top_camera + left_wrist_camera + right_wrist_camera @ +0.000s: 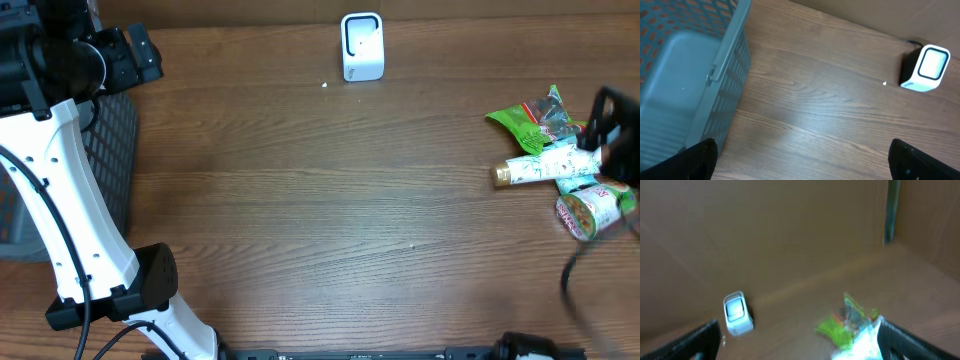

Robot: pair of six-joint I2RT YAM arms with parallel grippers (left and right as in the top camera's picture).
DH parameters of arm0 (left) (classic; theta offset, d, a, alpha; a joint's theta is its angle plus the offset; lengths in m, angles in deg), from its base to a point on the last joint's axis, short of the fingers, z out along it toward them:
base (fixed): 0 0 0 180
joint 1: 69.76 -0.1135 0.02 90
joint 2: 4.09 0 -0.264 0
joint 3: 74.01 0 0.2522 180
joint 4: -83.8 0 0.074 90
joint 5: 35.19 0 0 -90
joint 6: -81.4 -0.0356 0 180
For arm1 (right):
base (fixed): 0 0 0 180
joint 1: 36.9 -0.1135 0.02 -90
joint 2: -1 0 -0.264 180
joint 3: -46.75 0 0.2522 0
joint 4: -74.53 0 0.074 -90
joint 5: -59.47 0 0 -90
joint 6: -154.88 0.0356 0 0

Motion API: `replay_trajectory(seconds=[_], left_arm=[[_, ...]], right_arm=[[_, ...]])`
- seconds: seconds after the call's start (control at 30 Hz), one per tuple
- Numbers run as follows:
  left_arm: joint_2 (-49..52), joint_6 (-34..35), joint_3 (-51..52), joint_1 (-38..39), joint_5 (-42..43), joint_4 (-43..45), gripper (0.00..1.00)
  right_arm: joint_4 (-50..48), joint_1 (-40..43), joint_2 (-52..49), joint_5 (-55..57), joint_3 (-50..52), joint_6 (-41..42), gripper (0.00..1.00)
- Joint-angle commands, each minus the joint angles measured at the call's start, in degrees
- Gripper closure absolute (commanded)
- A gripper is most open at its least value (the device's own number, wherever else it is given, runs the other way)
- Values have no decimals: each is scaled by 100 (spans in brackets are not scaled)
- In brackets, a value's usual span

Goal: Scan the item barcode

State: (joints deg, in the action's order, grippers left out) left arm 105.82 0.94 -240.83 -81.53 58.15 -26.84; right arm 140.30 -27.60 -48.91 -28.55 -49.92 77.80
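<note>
A white barcode scanner (362, 46) stands at the back middle of the table, also seen as the scanner (926, 68) in the left wrist view and the scanner (737, 313) in the right wrist view. The items lie in a pile at the right: a green packet (528, 122), a white tube (545, 166) and a round tub (590, 212). My right gripper (603, 135), blurred, hovers over the pile; in its own view the gripper (800, 342) is open, with the green packet (840, 327) and the tube (860, 342) below it near its right finger. My left gripper (802, 165) is open and empty over bare wood.
A grey mesh basket (110, 170) sits at the left edge of the table, under the left arm; its wall (725, 75) fills the left of the left wrist view. A small white speck (324, 84) lies near the scanner.
</note>
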Motion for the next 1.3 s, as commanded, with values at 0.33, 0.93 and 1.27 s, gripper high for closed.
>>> replay_trajectory(seconds=[0.33, 0.93, 1.27], left_arm=[[2, 76, -4, -11, -42, 9, 0], [2, 76, -4, -11, -42, 9, 0], [2, 76, -4, -11, -42, 9, 0]], right_arm=[[-4719, -179, 3665, 245, 6332, -208, 0], [-4752, -297, 4975, 50, 8247, -210, 0], [-4752, -297, 4975, 50, 8247, -210, 0]])
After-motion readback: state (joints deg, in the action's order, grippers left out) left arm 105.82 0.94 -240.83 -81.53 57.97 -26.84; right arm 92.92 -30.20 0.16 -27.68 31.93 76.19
